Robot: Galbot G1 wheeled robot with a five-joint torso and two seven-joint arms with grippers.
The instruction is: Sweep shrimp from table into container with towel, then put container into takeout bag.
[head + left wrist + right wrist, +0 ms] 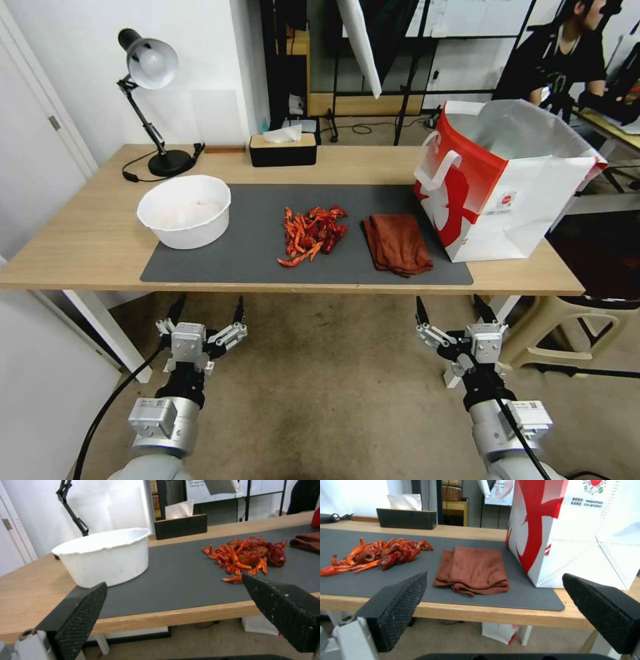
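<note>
Both tools, left tool (pixel 205 319) and right tool (pixel 452 315), hang spread wide short of the worktop (pixel 80 240); towel (pixel 398 243) lies ahead of the right one, ready for grabbing.

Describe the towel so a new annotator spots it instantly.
On the table, find the dark grey mat. The towel lies folded near the mat's right end, between the shrimp and the takeout bag. It is the only rust-brown soft cloth.
</note>
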